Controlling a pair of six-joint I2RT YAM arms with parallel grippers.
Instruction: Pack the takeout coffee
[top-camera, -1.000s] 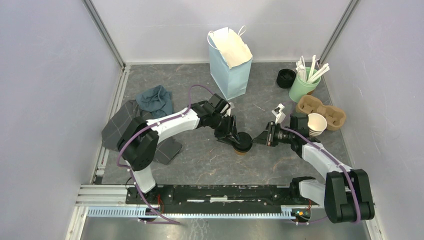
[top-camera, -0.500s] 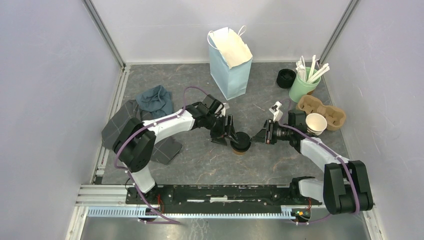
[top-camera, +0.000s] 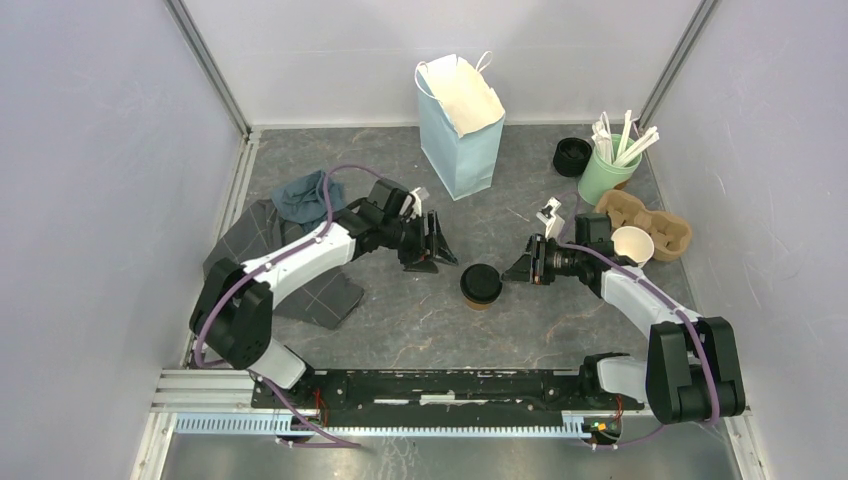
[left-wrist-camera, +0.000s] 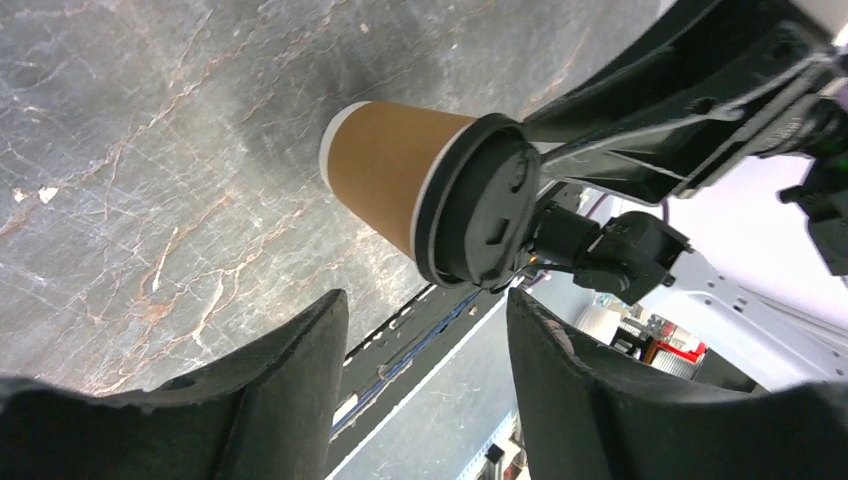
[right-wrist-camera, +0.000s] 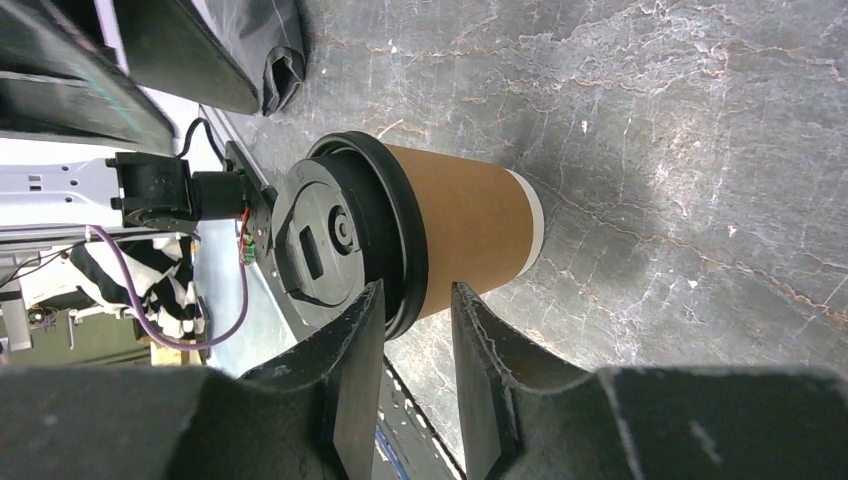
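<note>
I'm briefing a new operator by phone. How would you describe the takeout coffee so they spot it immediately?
On the grey table, look in front of the blue paper bag, in the gap between the left gripper and right gripper. The coffee stands there alone: a brown paper cup with a black lid, unlike the lidless cups stacked in the carrier at the right.

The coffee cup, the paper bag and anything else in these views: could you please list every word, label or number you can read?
No readable text appears in any view.
coffee cup: plain brown side, no print.
black lid: moulded shapes only, no legible letters.
blue paper bag: plain, no logo showing.
</note>
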